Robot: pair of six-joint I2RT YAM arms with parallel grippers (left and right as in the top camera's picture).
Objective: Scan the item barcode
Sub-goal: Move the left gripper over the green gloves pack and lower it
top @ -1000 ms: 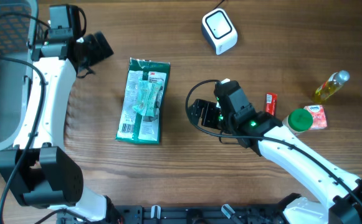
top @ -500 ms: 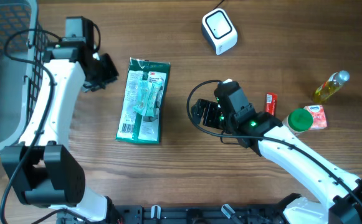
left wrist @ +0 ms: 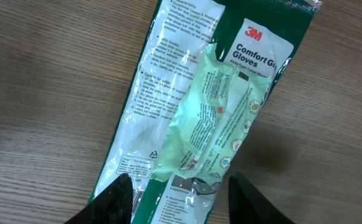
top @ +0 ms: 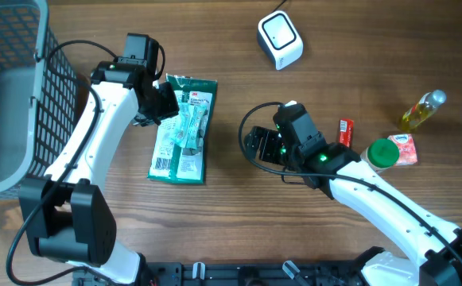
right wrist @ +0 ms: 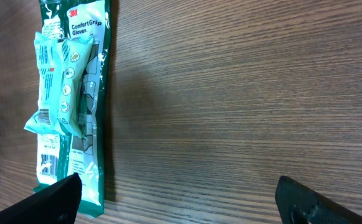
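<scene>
Nothing is scanned yet: my left pincer (left wrist: pixel 179 194) hangs apart over the 3M glove pack (left wrist: pixel 193 124); gripping and scanning remain.

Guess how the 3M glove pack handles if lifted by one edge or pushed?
Probably floppy: the glove pack is a thin, flat film sleeve, so it'd likely sag. Likely slippery: the film looks glossy, with glare. Seems light; a push should slide it on the table, not tip it.
</scene>
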